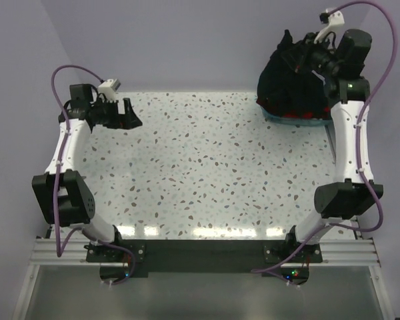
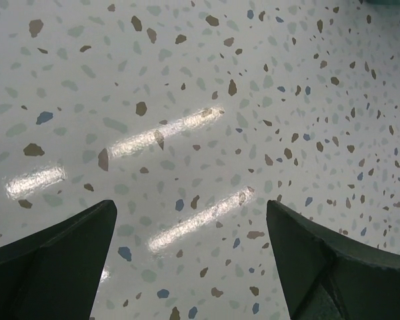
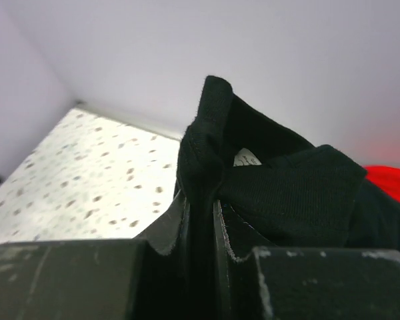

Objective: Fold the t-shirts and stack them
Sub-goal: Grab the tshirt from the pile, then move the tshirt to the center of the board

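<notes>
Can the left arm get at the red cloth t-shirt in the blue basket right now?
Probably not. The bright red cloth t-shirt sits in the light blue plastic basket under the black t-shirt pinched by the right gripper; the open left gripper is across the table.

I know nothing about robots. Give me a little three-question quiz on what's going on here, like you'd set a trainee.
1. True or false: the left gripper is shut on cloth.
2. The right gripper pinches: A the black t-shirt, B a towel, C nothing.
3. What colour is the shirt showing in the basket beneath it?

Key:
1. False: it is open above the table.
2. A.
3. Red: the red t-shirt.
</notes>
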`<state>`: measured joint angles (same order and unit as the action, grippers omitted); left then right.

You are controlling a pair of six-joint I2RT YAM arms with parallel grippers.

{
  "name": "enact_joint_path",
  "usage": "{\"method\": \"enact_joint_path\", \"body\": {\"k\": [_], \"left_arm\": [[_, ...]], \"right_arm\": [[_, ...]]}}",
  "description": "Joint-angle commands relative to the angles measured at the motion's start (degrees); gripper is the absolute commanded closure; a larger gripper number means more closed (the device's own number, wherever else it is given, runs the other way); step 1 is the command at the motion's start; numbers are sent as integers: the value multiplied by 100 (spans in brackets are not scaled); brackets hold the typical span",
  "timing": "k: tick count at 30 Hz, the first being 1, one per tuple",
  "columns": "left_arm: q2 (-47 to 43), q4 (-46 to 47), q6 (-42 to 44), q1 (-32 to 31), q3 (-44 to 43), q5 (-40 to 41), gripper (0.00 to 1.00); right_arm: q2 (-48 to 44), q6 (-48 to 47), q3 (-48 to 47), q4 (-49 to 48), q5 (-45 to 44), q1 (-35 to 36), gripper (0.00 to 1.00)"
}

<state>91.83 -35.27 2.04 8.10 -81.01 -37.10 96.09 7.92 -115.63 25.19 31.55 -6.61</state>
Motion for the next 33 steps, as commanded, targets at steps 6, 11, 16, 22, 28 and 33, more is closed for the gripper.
{"method": "enact_joint_path", "body": {"k": [6, 11, 16, 22, 28, 33], "left_arm": [[-921, 134, -11, -1, -64, -368, 0], [-1185, 134, -37, -1, -20, -342, 0], [-1404, 134, -20, -1, 103, -289, 0], [-1528, -137, 515, -10, 446, -306, 0], [-1554, -1417, 2447, -80, 938, -122, 0], [-1738, -2141, 4039, -737, 1770, 545, 0]], "right_arm": [[-864, 472, -459, -752, 580, 1293, 100], [-829, 1130, -952, -1208, 606, 1671, 100], [-1039, 1168, -323, -1280, 712, 1830, 100], [-1803, 361, 2068, 67, 417, 1795, 53], [-1743, -1818, 3660, 1803, -1018, 1112, 17], [-1339, -2883, 3785, 2876, -1134, 986, 23]]}}
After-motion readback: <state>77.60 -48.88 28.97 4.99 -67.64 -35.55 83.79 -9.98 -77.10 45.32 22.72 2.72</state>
